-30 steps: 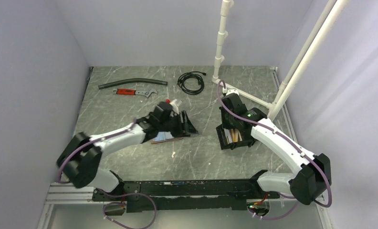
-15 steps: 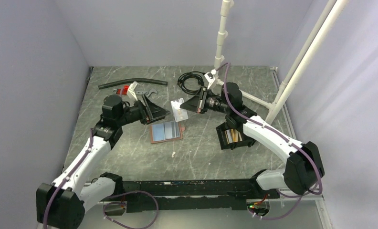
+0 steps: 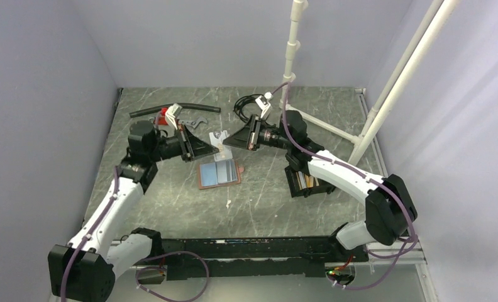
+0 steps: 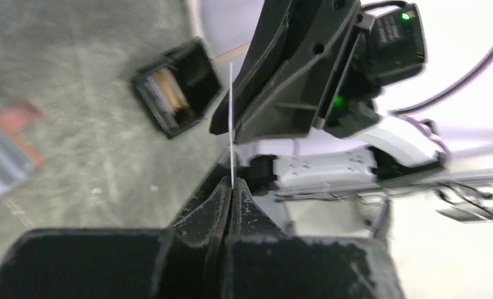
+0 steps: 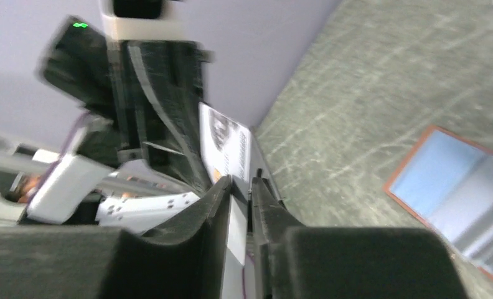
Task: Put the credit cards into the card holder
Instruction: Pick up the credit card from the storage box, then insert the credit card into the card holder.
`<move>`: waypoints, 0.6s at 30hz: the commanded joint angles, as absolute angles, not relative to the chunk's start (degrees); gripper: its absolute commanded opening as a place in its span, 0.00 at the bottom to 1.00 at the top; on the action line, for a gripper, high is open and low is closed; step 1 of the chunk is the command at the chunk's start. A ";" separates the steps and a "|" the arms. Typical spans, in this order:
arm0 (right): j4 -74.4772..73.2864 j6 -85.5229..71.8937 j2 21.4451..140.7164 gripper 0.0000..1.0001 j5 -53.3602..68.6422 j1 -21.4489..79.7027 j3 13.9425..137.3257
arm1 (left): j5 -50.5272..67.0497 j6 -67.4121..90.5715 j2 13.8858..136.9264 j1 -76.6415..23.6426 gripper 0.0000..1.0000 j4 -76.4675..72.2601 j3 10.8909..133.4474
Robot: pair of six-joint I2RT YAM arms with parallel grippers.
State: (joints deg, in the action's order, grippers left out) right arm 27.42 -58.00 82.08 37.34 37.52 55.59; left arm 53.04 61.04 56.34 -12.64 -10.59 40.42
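STEP: credit card [image 4: 231, 124] mid-air between both claws, handover | left claw [image 4: 231, 187]: clenched on card edge | right claw [image 5: 241, 184]: straddles card, grip unclear | card holder [image 3: 292, 178]: on tabletop [image 3: 265, 207], below right claw | NEXT: likely one releases, other lowers card in.

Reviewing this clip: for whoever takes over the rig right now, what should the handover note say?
Left gripper: shut on the edge of the white card, held in the air between the arms.
Right gripper: same card sits between its jaws; whether it grips is unclear.
Card holder: on the table in front of and between the grippers, lying open.
Left to do: the white card.
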 commanded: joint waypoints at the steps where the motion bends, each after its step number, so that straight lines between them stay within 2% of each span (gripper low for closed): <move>1: 2.99 -41.77 84.43 0.32 26.70 38.11 64.97 | 45.09 31.91 61.17 -8.73 0.00 33.75 57.43; 2: -2.05 -37.34 85.70 0.39 25.97 38.07 65.94 | 41.23 25.75 64.37 -7.65 0.00 42.90 60.75; 4: -3.77 -33.88 88.72 0.49 26.94 38.14 66.19 | 38.09 16.02 69.10 -5.16 0.00 52.12 63.69; 7: -4.16 -30.77 94.71 0.51 31.91 38.86 68.47 | 36.66 12.66 70.33 -1.74 0.00 51.41 61.94; 9: -3.82 -29.92 99.75 0.45 34.15 40.54 70.83 | 35.76 12.16 72.16 -1.52 0.00 50.05 61.55; 13: -3.40 -29.90 107.22 0.22 37.31 41.71 74.62 | 45.36 10.94 79.93 -1.00 0.00 46.53 61.24; 18: -7.10 -27.06 111.47 0.00 33.03 41.58 75.22 | 51.07 11.67 87.09 -1.01 0.00 42.49 60.82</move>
State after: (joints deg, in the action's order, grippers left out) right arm -4.45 -31.14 111.02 34.70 42.00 71.83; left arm 44.07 15.03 83.94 -1.30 45.17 60.86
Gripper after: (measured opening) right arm 0.062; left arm 0.009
